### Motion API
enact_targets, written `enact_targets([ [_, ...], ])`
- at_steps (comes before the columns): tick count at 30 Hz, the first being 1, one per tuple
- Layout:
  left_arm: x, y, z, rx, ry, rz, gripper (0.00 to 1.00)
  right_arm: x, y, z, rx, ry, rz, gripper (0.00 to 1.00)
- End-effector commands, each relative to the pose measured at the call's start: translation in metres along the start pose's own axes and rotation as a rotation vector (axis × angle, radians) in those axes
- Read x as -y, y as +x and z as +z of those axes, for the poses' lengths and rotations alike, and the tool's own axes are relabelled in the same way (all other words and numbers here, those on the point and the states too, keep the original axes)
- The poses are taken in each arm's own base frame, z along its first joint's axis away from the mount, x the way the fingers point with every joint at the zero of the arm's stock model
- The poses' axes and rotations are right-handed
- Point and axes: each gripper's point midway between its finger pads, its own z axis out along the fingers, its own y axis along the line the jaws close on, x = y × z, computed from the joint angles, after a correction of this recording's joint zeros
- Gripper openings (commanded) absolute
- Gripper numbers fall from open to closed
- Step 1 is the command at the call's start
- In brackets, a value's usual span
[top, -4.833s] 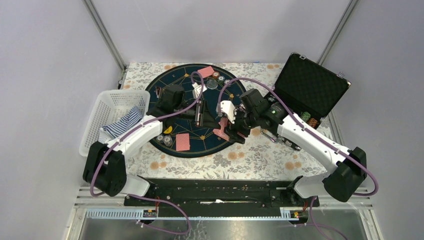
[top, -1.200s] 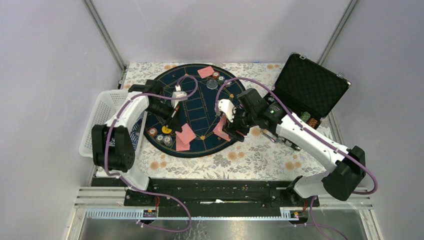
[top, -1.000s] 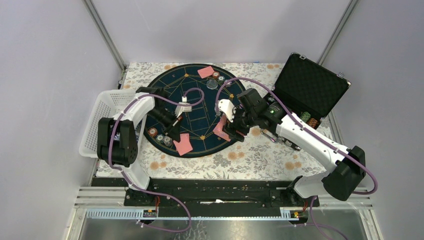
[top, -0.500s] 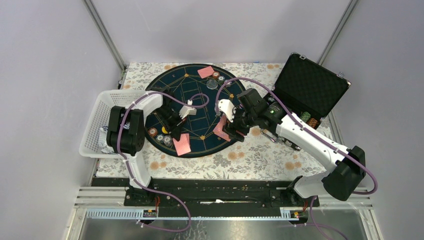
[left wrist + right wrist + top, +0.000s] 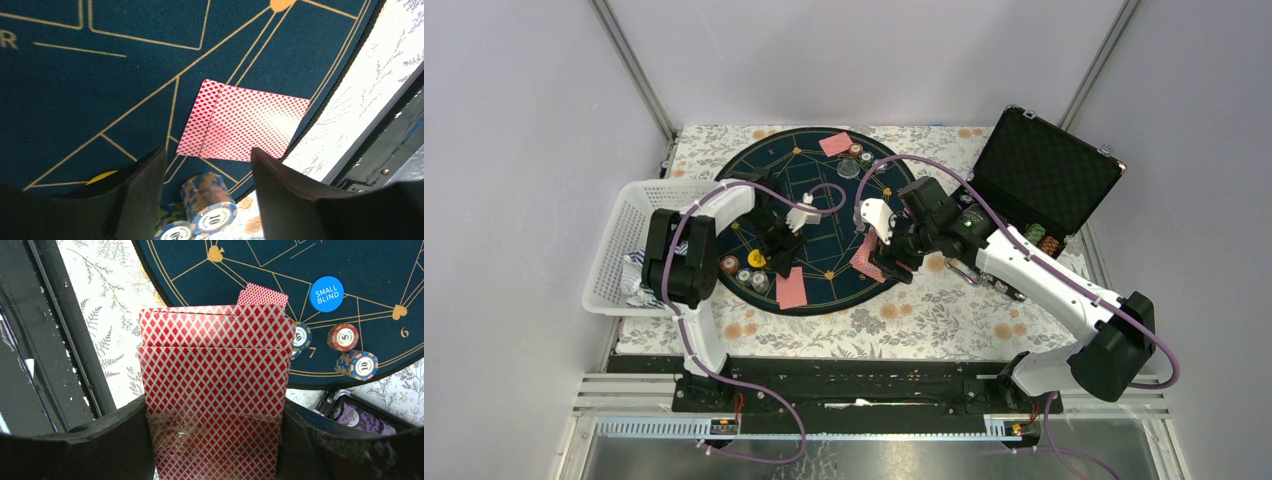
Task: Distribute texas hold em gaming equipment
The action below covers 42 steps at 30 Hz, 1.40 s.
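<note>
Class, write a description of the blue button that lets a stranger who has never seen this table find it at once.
Start at the round dark-blue mat with gold lines. Near its edge, beside the striped poker chips, lies a flat bright-blue disc. It alone carries white words, SMALL BLIND.

From above and behind the arm bases, we look steeply down on the whole table (image 5: 924, 310), far enough off to take in the entire round mat (image 5: 774, 165). From the left wrist, we look close down past the left gripper (image 5: 207, 152) onto the mat's near edge; the two overlapped cards (image 5: 247, 127) there show in both views. From the right wrist, we face the mat's rim, with the deck (image 5: 215, 385) in the right gripper (image 5: 215, 402) filling the foreground.
</note>
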Motion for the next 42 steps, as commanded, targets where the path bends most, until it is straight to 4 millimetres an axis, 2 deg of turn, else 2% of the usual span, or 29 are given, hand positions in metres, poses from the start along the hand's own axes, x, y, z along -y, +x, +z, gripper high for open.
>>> enact_targets([
  [1,-0.005,-0.033,-0.04,0.122,-0.128,0.05,0.74,-0.003,-0.015,-0.006,0.052,-0.005,-0.015,0.01],
  [3,0.004,-0.047,-0.058,0.207,-0.149,0.039,0.95,-0.002,-0.018,-0.008,0.06,-0.002,-0.017,0.01],
  [4,0.01,-0.055,-0.069,0.259,-0.155,0.035,0.98,-0.002,-0.019,-0.009,0.063,-0.001,-0.018,0.01],
  [7,0.017,-0.085,-0.108,0.444,-0.262,-0.043,0.99,-0.002,-0.022,-0.012,0.071,0.001,-0.023,0.02],
  [12,0.035,-0.117,-0.175,0.745,-0.375,-0.197,0.99,-0.003,-0.027,-0.016,0.087,-0.006,-0.031,0.01],
  [15,0.058,-0.134,-0.198,0.866,-0.307,-0.224,0.99,-0.003,-0.032,-0.019,0.1,-0.007,-0.036,0.01],
  [18,0.102,-0.144,-0.189,0.854,-0.006,-0.271,0.99,-0.003,-0.034,-0.019,0.103,-0.015,-0.044,0.01],
  [20,0.123,-0.152,-0.182,0.868,0.149,-0.317,0.99,-0.003,-0.035,-0.019,0.101,-0.019,-0.048,0.01],
  [24,0.159,-0.164,-0.162,0.887,0.304,-0.306,0.99,-0.004,-0.037,-0.017,0.105,-0.034,-0.049,0.01],
  [28,0.186,-0.173,-0.14,0.847,0.418,-0.315,0.99,-0.005,-0.038,-0.016,0.103,-0.038,-0.046,0.02],
  [31,0.196,-0.178,-0.128,0.816,0.455,-0.314,0.97,-0.005,-0.038,-0.015,0.103,-0.039,-0.044,0.02],
  [36,0.198,-0.182,-0.114,0.781,0.484,-0.338,0.91,-0.004,-0.038,-0.014,0.099,-0.034,-0.046,0.02],
  [42,0.199,-0.183,-0.104,0.763,0.483,-0.336,0.79,-0.004,-0.039,-0.014,0.104,-0.033,-0.041,0.02],
])
